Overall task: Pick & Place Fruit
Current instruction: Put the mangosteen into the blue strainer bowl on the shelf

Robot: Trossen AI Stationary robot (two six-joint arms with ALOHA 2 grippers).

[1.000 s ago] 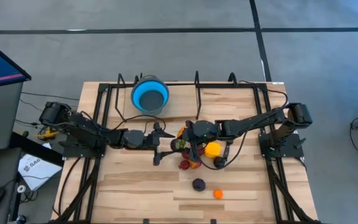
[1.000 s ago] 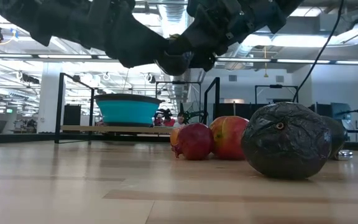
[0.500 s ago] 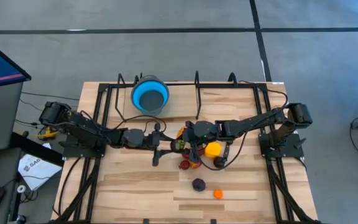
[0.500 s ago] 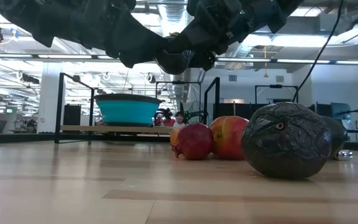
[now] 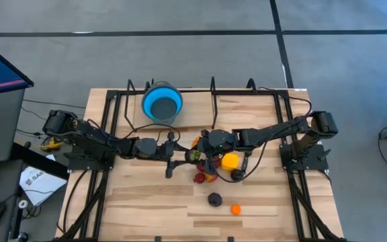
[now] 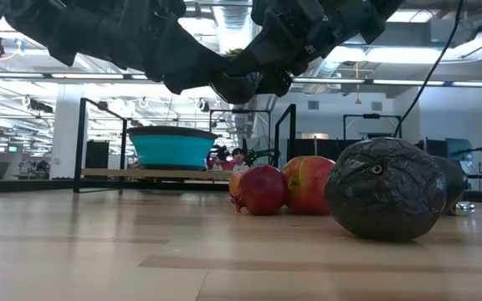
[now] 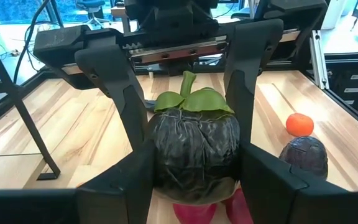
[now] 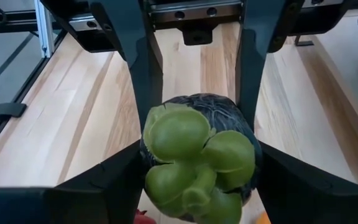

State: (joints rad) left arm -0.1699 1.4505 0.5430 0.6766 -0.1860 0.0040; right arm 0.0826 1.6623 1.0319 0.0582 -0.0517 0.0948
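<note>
Both grippers meet over the middle of the table on one dark purple fruit with a green leafy cap (image 5: 195, 156). My left gripper (image 7: 196, 157) reaches it from the left and my right gripper (image 8: 199, 152) from the right, only the left shut on it. In the high view my left gripper (image 5: 187, 156) and right gripper (image 5: 201, 154) nearly touch. Below and near them, on the table, lie a yellow-orange fruit (image 5: 230, 161), red fruits (image 5: 205, 177), another dark purple fruit (image 5: 214, 199), a small orange one (image 5: 236, 209) and an orange piece (image 5: 197, 142). My left gripper pinches the dark purple fruit by its rounded sides (image 7: 161, 163) between its two fingers, coming level from the table's left. The fruit is lifted clear above the red fruits. My right gripper is loosening around the same fruit, level from the table's right, its fingers just beyond the left gripper's. The leafy cap (image 8: 194, 155) faces the right wrist.
The blue bowl (image 5: 162, 103) stands near the table's far edge, left of centre; it also shows in the low view (image 6: 171, 146). A black frame (image 5: 213, 91) runs around the far and side edges. Bare wood lies toward the near left (image 5: 146, 202).
</note>
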